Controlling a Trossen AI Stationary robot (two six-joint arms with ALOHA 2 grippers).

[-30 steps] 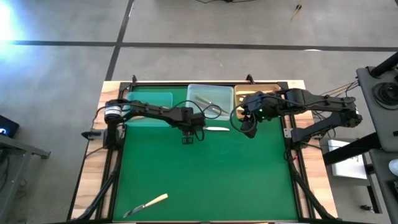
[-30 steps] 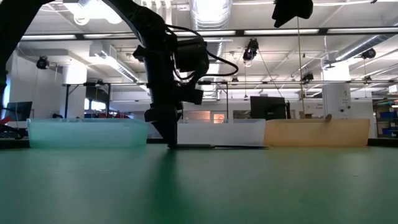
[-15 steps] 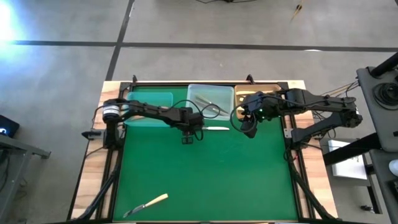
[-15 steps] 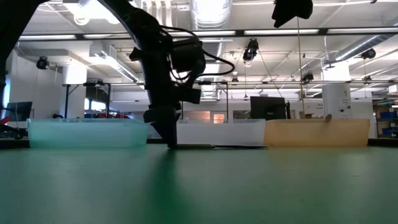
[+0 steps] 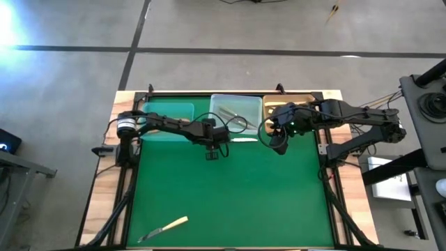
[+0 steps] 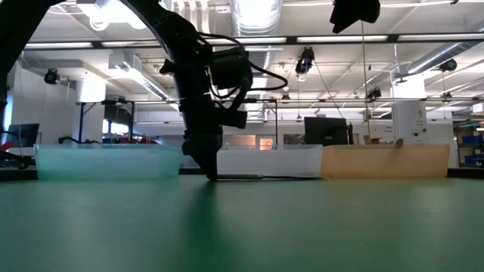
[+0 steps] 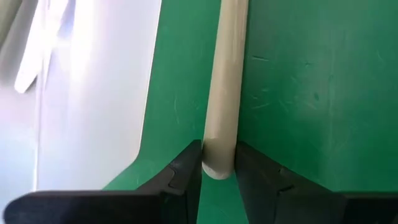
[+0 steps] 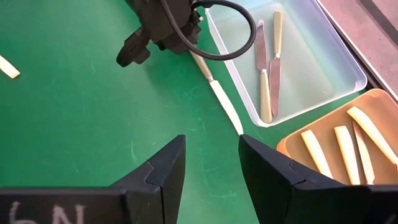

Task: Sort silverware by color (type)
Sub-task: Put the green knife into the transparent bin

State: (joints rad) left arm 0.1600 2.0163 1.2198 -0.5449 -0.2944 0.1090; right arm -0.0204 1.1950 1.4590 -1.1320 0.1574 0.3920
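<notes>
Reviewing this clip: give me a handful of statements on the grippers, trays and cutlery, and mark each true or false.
1. The left gripper is closed on the cream handle of a knife lying on the mat. True.
2. The right gripper holds a fork. False: its fingers are open and hold nothing.
3. The clear tray contains knives. True.
4. The orange tray is empty. False: several cream pieces lie in it.
5. A second cream-handled knife lies alone near the mat's front left corner. True.
</notes>
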